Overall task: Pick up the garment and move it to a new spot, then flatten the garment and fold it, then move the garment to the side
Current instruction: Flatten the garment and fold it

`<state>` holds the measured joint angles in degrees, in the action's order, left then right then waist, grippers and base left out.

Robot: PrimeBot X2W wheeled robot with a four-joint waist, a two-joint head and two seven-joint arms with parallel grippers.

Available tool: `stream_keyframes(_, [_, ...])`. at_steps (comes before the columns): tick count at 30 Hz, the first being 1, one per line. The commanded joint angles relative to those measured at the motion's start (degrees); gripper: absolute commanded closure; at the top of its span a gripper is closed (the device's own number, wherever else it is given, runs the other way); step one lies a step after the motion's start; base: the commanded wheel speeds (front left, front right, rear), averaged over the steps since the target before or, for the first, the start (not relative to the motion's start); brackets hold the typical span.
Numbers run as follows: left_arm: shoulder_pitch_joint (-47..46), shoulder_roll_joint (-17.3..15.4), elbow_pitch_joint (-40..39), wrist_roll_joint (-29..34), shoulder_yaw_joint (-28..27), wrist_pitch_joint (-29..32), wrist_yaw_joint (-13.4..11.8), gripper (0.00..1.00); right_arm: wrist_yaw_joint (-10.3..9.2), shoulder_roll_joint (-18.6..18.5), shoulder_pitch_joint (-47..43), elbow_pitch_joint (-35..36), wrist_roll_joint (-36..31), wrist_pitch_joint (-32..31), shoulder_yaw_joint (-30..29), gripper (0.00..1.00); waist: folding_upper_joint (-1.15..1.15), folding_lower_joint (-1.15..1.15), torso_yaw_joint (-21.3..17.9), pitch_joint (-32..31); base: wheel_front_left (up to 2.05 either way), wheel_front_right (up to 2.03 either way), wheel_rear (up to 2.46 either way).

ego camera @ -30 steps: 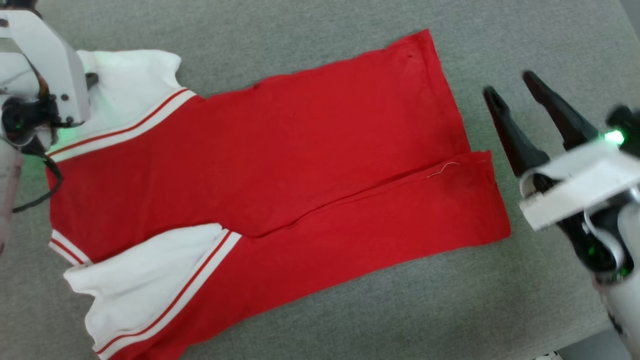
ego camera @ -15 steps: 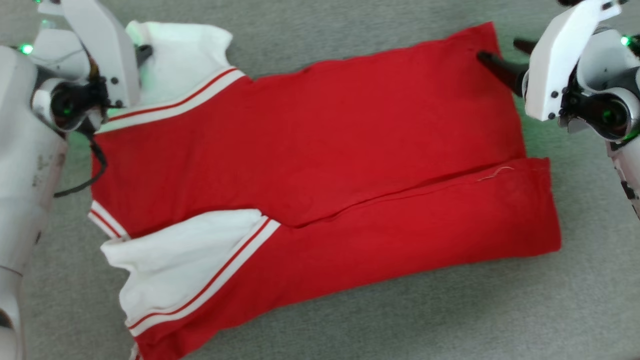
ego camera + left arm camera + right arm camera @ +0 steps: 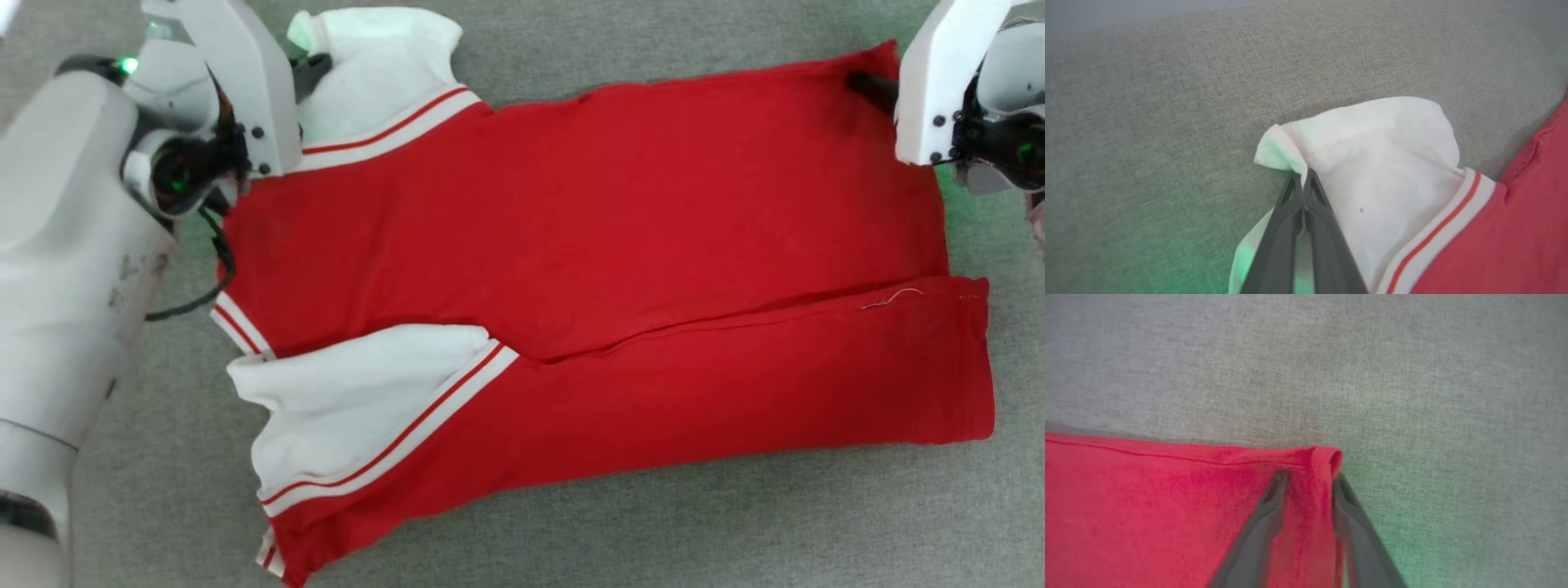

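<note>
Here's the garment (image 3: 653,229) spread flat on the grey tabletop (image 3: 653,523) with its near side folded in. The left end effector (image 3: 1302,173) is clamped tight on the far white sleeve (image 3: 1384,155) — the right end effector (image 3: 1310,477) is half-open, fingers astride the red hem corner (image 3: 1327,457)

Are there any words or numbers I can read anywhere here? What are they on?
None can be read.
The red shirt shows plain red cloth, white sleeves and red-and-white stripes, with no letters or numbers on the side facing up.
The grey surface under it has no writing either.
</note>
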<state>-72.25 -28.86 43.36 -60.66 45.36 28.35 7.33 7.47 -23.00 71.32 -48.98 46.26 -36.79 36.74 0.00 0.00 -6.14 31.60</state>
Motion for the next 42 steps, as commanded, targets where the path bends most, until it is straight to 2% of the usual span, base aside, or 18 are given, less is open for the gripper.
stream_keyframes(1, [2.2, 0.1, 0.4, -0.8, 0.9, -0.6, 0.2, 1.0, 0.04, 0.8, -2.4, -1.0, 0.5, 0.4, 1.8, 1.0, 0.0, 0.0, 0.7, -1.1, 0.0, 0.0, 0.0])
stream_keyframes(6, [3.9, -1.2, -1.9, -3.6, 2.5, -5.4, 0.2, 1.0, 0.04, -0.5, -3.4, 0.7, 2.3, 4.7, 3.1, 1.0, 0.0, 0.0, 1.6, -5.5, 0.0, 0.0, 0.0])
stream_keyframes(9, [5.5, -2.0, -4.8, -5.9, 3.8, -8.0, 0.2, 1.0, 0.03, -2.6, -5.6, 2.8, 4.3, 7.1, 4.1, 1.0, 0.0, 0.0, 2.9, -9.0, 0.0, 0.0, 0.0])
stream_keyframes(12, [7.1, -3.5, -9.0, -8.0, 6.3, -7.8, 0.2, 1.0, 0.02, -6.3, -9.2, 6.4, 6.9, 8.2, 5.2, 1.0, 0.0, 0.0, 4.6, -11.9, 0.0, 0.0, 0.0])
stream_keyframes(17, [10.2, -8.1, -18.5, -11.1, 10.1, -9.6, 0.2, 1.0, 0.03, -13.4, -16.8, 15.1, 11.1, 11.2, 6.8, 1.0, 0.0, 0.0, 6.5, -15.7, 0.0, 0.0, 0.0])
stream_keyframes(24, [19.3, -18.2, -31.9, -12.9, 13.2, -17.6, 0.2, 1.0, 0.02, -20.8, -27.9, 26.2, 13.6, 14.7, 7.9, 1.0, 0.0, 0.0, 6.4, -19.2, 0.0, 0.0, 0.0])
stream_keyframes(27, [24.2, -22.2, -36.1, -13.3, 13.7, -21.5, 0.2, 1.0, 0.02, -23.2, -32.1, 29.1, 13.6, 16.0, 6.5, 1.0, 0.0, 0.0, 6.3, -19.6, 0.0, 0.0, 0.0])
stream_keyframes(32, [30.6, -25.1, -39.5, -14.2, 14.3, -26.1, 0.0, 1.0, 0.02, -25.5, -36.9, 31.9, 13.6, 16.4, 4.0, 1.0, 0.0, 0.0, 6.2, -19.6, 0.0, 0.0, 0.0])
stream_keyframes(36, [35.3, -25.4, -41.8, -14.5, 14.9, -30.0, -1.5, 1.0, 0.02, -25.8, -41.2, 33.5, 13.0, 16.9, 0.9, 1.0, 0.0, 0.0, 6.6, -18.8, 0.0, 0.0, 0.0])
stream_keyframes(39, [37.6, -24.1, -41.7, -14.9, 15.4, -32.1, -2.2, 1.0, 0.01, -25.4, -43.3, 33.0, 10.0, 17.6, -0.9, 1.0, 0.0, 0.0, 6.8, -17.7, 0.0, 0.0, 0.0])
stream_keyframes(42, [38.8, -22.5, -39.7, -14.4, 15.9, -33.5, -2.8, 1.0, 0.01, -23.3, -44.6, 32.1, 7.5, 18.0, -2.4, 1.0, 0.0, 0.0, 7.0, -16.5, 0.0, 0.0, 0.0])
